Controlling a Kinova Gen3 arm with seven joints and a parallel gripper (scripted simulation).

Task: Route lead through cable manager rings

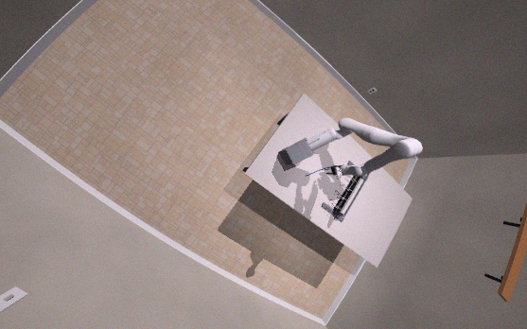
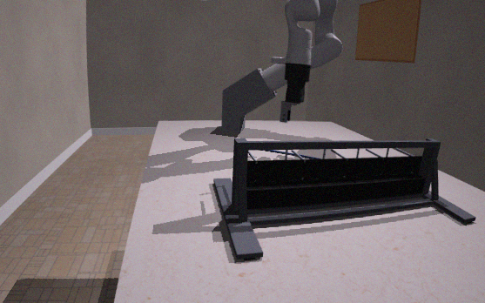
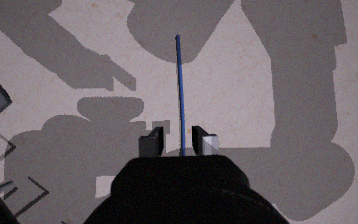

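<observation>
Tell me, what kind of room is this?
Probably a plain indoor test room, not a real server room: bare walls, a tiled floor, and one white table carrying a robot arm and a small dark rack with a blue lead.
</observation>
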